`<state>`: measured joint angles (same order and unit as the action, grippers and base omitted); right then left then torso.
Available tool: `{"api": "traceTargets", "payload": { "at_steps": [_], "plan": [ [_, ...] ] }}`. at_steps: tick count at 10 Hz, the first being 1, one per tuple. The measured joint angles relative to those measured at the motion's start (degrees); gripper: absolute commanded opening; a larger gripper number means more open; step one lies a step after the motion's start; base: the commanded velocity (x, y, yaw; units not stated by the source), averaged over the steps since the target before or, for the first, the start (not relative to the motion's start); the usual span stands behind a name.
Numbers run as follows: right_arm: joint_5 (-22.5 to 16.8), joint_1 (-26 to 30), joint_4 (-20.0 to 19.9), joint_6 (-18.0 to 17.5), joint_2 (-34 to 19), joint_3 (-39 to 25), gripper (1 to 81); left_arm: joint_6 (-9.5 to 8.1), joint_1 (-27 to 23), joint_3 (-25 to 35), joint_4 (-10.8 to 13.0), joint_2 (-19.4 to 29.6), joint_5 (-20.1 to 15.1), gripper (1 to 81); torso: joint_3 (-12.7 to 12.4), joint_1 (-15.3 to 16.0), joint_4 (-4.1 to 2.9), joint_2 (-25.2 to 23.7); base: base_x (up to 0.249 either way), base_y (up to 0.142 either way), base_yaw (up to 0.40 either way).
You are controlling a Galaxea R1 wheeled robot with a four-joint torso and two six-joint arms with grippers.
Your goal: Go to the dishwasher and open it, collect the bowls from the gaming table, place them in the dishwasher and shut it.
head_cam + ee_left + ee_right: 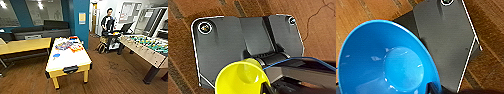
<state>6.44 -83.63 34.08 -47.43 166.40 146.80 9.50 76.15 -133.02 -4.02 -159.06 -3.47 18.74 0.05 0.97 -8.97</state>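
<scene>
Left wrist: a yellow bowl (241, 78) shows large against the robot's dark plate, above brown wood floor (183, 72); whether the fingers grip it, I cannot tell.
Right wrist: a bright blue bowl (387, 63) shows large, hollow side to the camera, over the wood floor; the fingers are hard to make out, so I cannot tell if they clasp it.
Gaming table (71, 58): white top, pale yellow edge and legs, nearest thing in the head view, standing lengthwise away from the robot.
On the gaming table, near end: a flat blue item (56, 55) lies by the table's left edge.
On the gaming table, far end: a heap of colourful items (67, 45), too blurred to name.
Left of the gaming table: a yellow-topped table (23, 45), just beside it.
Right of the gaming table: a foosball table (147, 48) with a green field, well apart across the floor.
Beyond the gaming table: a dark sofa (41, 31) against a blue wall (81, 27).
Farthest: a person (108, 21) at a cart with a laptop (125, 27), behind the foosball table's far end.
</scene>
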Motion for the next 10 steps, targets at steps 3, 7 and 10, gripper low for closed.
{"api": "traceTargets", "payload": {
  "at_steps": [3,7,10],
  "plan": [
    [0.01,-0.02,0.04,0.0,0.0,0.06,1.0,0.01,0.09,-0.05,0.0,-0.01,0.01,1.0,0.0,0.0,0.0,0.0,0.0,0.0,-0.397],
    [0.15,-0.02,0.67,0.0,0.5,0.98,1.0,0.0,0.26,-2.51,0.01,-1.58,-0.07,1.0,0.0,0.0,0.0,0.0,0.0,0.0,-0.397],
    [0.04,-0.05,0.76,0.0,1.16,2.1,1.0,0.0,0.44,-2.91,0.01,-1.58,-0.05,1.0,0.0,0.0,0.0,0.0,0.0,0.0,-0.398]
  ]
}}
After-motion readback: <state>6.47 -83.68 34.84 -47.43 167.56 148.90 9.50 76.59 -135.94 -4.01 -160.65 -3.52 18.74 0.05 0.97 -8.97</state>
